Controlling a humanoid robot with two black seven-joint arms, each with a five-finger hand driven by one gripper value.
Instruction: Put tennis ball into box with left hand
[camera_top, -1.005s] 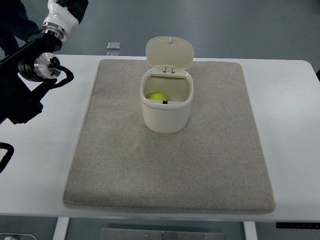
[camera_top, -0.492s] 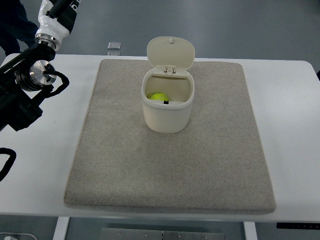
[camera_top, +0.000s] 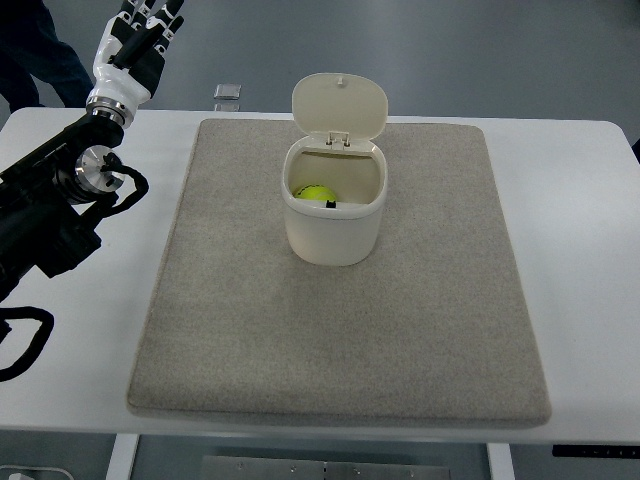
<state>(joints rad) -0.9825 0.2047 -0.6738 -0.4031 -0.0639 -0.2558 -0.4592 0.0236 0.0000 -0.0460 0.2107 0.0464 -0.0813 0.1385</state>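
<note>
Tennis ball (camera_top: 315, 193) sits in box (camera_top: 332, 232); light, fuzzy, springy, grips round middle. My left hand (camera_top: 138, 42) empty, fingers spread.

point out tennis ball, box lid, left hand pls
yellow-green tennis ball (camera_top: 315, 193), top view, its exposed top inside the box
cream hinged plastic box lid (camera_top: 340, 105), top view, centre of the raised lid
white-and-black left hand (camera_top: 137, 42), top view, palm area

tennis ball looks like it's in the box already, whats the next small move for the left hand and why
Probably just ease the left hand back to rest. The tennis ball already lies inside the open box, and the hand is empty, fingers spread, well clear at the table's far left corner.
</note>
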